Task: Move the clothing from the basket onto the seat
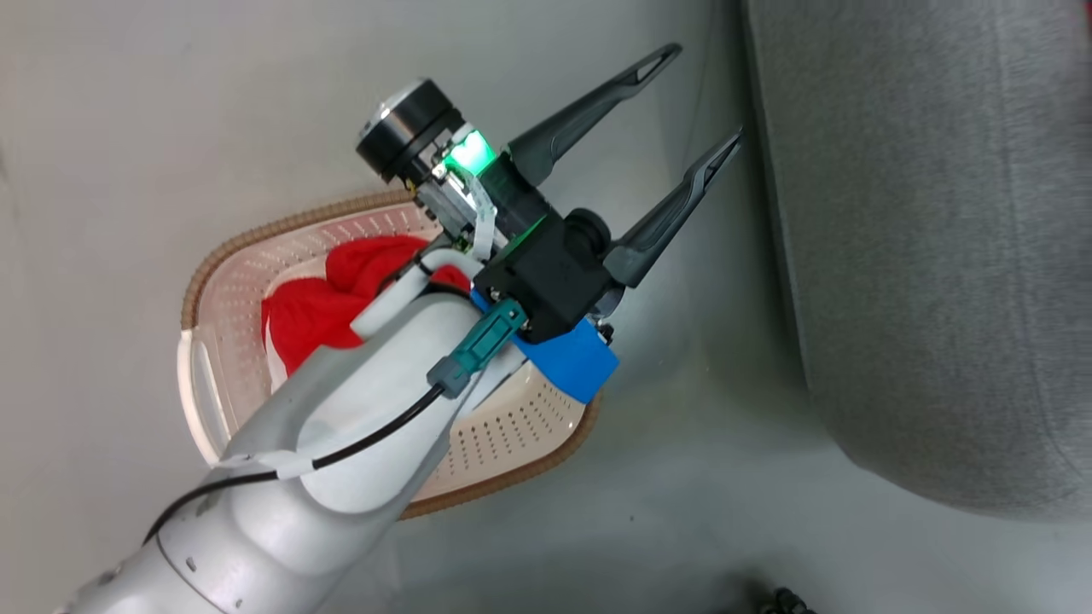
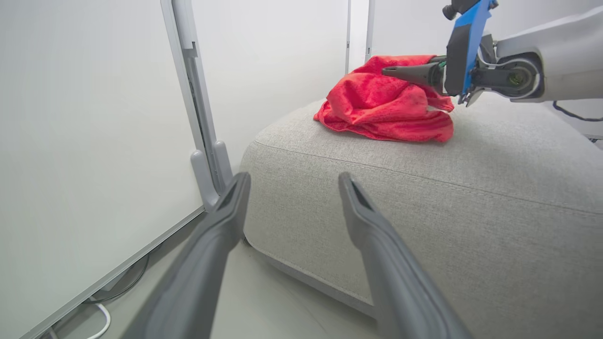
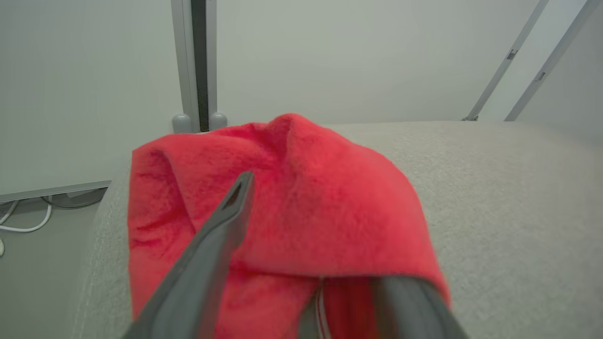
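Note:
One red piece of clothing (image 1: 341, 298) lies bunched in the cream basket (image 1: 512, 426) on the floor, partly hidden by my left forearm. My left gripper (image 1: 701, 95) hangs open and empty above the basket's far edge, fingers pointing at the grey seat (image 1: 938, 256). In the left wrist view that gripper (image 2: 294, 181) faces the seat's corner (image 2: 424, 197). A second red garment (image 2: 381, 108) rests on top of the seat, with my right gripper (image 2: 400, 73) against it. In the right wrist view my right gripper (image 3: 325, 226) stands open, and the garment (image 3: 306, 188) drapes over one finger.
Pale wall panels with a grey metal post (image 2: 198, 117) stand close behind the seat's corner. White cables (image 2: 101, 320) lie on the floor at the wall's foot. A strip of bare floor (image 1: 708, 409) separates the basket from the seat.

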### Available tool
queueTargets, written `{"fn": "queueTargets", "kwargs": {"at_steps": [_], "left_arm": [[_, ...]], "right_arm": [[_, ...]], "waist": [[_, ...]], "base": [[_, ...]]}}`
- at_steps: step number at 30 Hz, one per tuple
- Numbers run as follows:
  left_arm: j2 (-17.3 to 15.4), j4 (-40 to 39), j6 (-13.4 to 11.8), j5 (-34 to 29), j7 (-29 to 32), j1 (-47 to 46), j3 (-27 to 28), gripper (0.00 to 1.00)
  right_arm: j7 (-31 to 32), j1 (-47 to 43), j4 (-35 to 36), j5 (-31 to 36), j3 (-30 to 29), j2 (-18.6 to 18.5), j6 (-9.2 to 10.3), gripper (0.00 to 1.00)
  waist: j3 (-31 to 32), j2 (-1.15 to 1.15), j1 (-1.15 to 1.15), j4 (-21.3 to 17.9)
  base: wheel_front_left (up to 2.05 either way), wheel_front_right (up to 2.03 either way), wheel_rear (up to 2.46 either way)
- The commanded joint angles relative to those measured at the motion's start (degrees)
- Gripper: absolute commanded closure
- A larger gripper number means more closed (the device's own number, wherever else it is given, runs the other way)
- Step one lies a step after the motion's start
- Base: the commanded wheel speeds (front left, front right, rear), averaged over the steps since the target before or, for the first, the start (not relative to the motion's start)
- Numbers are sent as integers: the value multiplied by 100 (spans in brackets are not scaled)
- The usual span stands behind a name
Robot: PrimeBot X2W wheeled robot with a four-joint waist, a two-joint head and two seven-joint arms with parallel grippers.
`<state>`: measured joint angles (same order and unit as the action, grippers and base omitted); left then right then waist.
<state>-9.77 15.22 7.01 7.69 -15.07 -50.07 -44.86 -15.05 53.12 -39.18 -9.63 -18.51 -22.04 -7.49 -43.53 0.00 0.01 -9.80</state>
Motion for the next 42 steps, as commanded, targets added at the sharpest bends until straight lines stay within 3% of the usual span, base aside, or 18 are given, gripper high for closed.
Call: {"fn": "queueTargets", "kwargs": {"at_steps": [1, 6, 12, 19, 24, 33, 42], "left_arm": [[11, -30, -53, 37, -15, 94, 34, 0], [46, -93, -149, 178, -15, 538, 229, 0], [-33, -197, -368, 340, -15, 1363, 672, 0], [-111, -342, -681, 446, -16, 2390, 1468, 0], [-112, -464, -838, 478, -15, 3042, 2211, 0], [-47, -487, -807, 353, -15, 3965, 3311, 0], [146, -553, -612, 115, -15, 4457, 3767, 0]], "right_arm": [[-21, -192, 62, 18, -10, 24, -1, 0], [-22, -1204, 564, 120, 81, 171, 0, 0], [-22, -2401, 1733, 256, 192, 582, -1, 0], [-21, -3358, 2719, 302, 761, 998, -2, 0], [-20, -3800, 3001, 247, 1239, 1228, -1, 0], [-20, -4386, 3158, 288, 1680, 1515, -1, 0], [-20, -5108, 3401, 413, 1553, 1689, -1, 0]], "waist": [[288, 0, -1, -47], [1004, 0, -1, -61], [1875, 0, -1, 53], [2766, 0, -1, 594], [3215, 0, -1, 1041], [3889, 0, -1, 1518], [4187, 0, -1, 1632]], "base": [[0, 0, 0], [0, 0, 0], [0, 0, 0], [0, 0, 0], [0, 0, 0], [0, 0, 0], [0, 0, 0]]}}
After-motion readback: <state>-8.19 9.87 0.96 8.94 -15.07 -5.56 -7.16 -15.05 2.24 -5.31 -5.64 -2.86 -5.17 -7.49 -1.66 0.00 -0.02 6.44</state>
